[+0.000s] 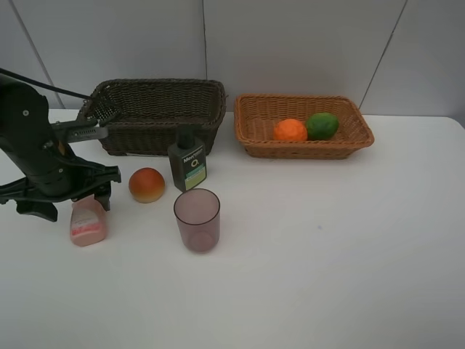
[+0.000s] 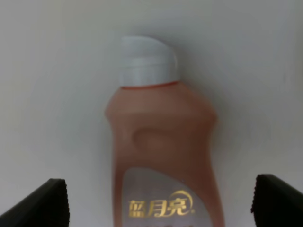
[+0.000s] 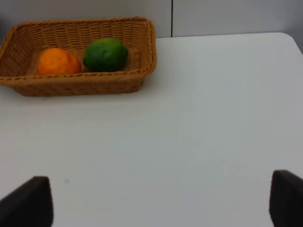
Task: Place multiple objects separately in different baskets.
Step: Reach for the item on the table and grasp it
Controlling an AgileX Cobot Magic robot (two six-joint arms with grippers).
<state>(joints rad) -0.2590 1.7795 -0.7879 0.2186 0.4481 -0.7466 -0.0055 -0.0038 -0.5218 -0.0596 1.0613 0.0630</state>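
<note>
We see the left gripper (image 2: 162, 203) with its jaws spread wide. One dark fingertip stands on each side of the pink bottle (image 2: 161, 142), and neither touches it. The bottle rests on the white table (image 1: 327, 254) at the near left, its white cap and gold-lettered label facing the left wrist camera. It lies flat.

The right gripper (image 3: 157, 202) also has its jaws wide apart. Nothing is between them, only bare tabletop below. It does not show in the high view.

Just to the right of the pink bottle in the high view sits the red-orange peach (image 1: 147, 184), apart from it. Next to the right stands the dark green bottle (image 1: 188, 166), upright, label toward us, just in front of the dark brown basket (image 1: 156, 136). Nearer the front edge, the purple-tinted cup (image 1: 197, 219) stands upright with its mouth up, close to the green bottle but not touching it.

We see nothing inside the dark basket, though its near wall hides part of the floor. To its right, with a small gap between them, sits the light tan basket (image 1: 305, 150). It holds the orange mandarin (image 1: 290, 130) and the green lime (image 1: 322, 125) side by side, with the lime toward the right end.
</note>
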